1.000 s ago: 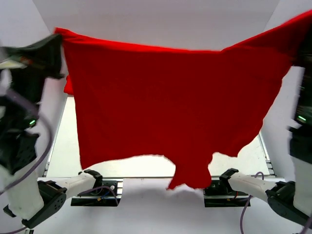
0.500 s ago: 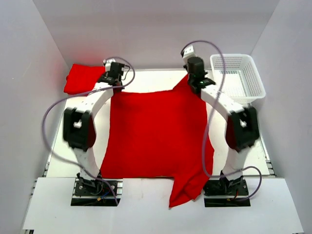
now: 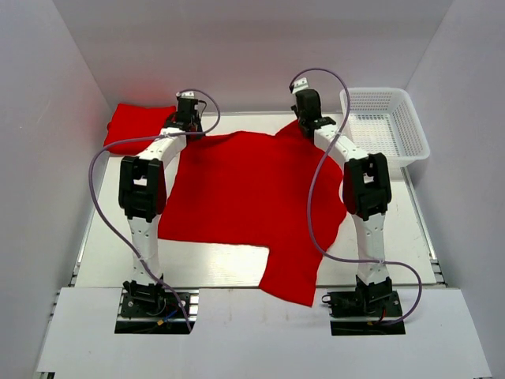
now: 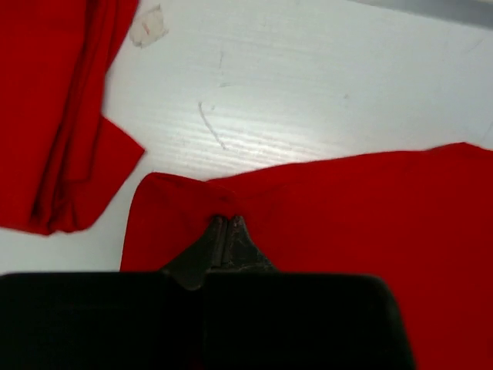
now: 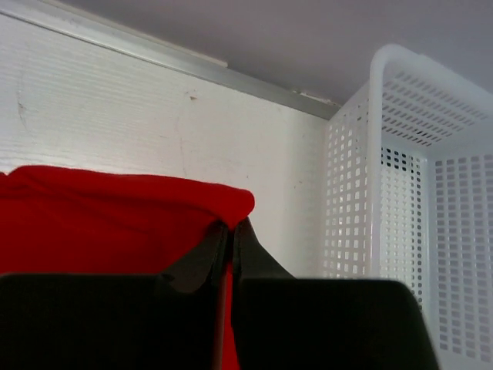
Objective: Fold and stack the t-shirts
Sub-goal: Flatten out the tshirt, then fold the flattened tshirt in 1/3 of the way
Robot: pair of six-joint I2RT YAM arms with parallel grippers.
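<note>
Jaws of the left gripper are pressed together on one far corner of the spread t-shirt; those of the right gripper are clamped on its other far corner. The shirt is laid flat across the middle of the table, with one sleeve draped over the lower edge. A folded t-shirt is seen at the upper left and a white basket at the upper right.

both arms outstretched, jaws clamped
</note>
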